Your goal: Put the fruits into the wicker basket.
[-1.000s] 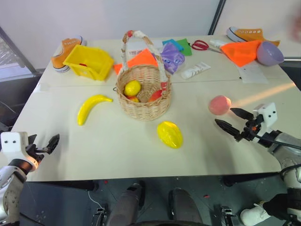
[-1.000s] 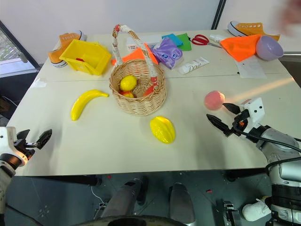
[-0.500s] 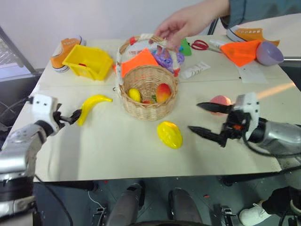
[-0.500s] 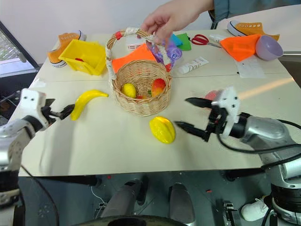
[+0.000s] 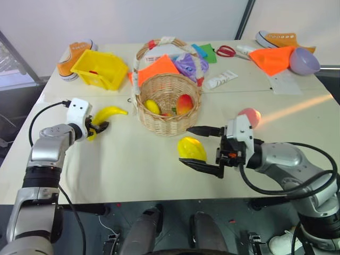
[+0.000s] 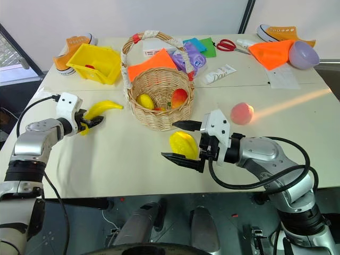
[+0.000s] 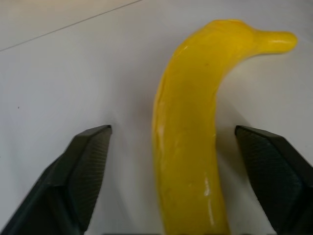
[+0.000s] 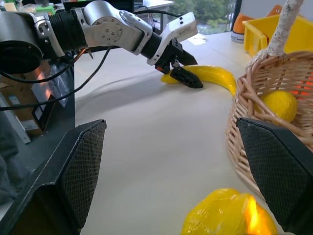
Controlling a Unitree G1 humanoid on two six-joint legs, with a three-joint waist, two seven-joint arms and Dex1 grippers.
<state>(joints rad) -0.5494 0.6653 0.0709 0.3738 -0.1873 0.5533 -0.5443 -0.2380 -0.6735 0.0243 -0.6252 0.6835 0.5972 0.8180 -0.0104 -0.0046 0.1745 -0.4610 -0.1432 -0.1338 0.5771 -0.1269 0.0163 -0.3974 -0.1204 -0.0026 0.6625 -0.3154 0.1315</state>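
With your left claw (image 7: 161,161) spread around the banana (image 5: 109,113) on the desk (image 5: 133,164) and your right claw (image 6: 180,141) wide above the ribbed fruit (image 6: 183,144), the banana could squirt loose beside the wicker basket (image 5: 167,106).

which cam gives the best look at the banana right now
The left wrist view: the banana runs up its middle between the left pincer's two open fingers, stem end clear. Both eye views show it small on the table, partly behind that pincer. The right wrist view shows it far off beside the wicker basket.
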